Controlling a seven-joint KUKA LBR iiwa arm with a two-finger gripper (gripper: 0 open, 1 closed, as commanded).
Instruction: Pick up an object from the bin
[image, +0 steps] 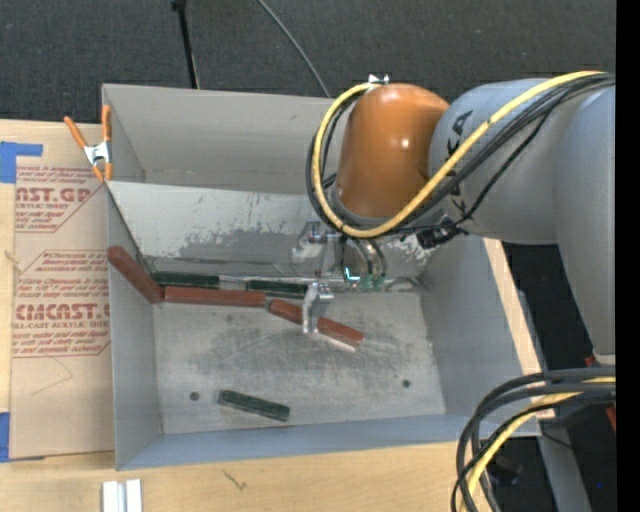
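Note:
My gripper (313, 312) hangs below the orange dome, down near the bin floor right of the middle. It stands directly over a short red-brown stick (338, 333) that lies slanted on the floor, and it hides the middle of that stick. Just left of the gripper the end of a dark green stick (277, 287) points toward it. A longer red-brown stick (214, 296) lies flat beyond that, reaching to the left.
Another red-brown stick (134, 273) leans in the left back corner, with a dark green stick (186, 280) beside it along the back wall. A lone dark green stick (254, 405) lies near the front wall. The arm covers the bin's right back part.

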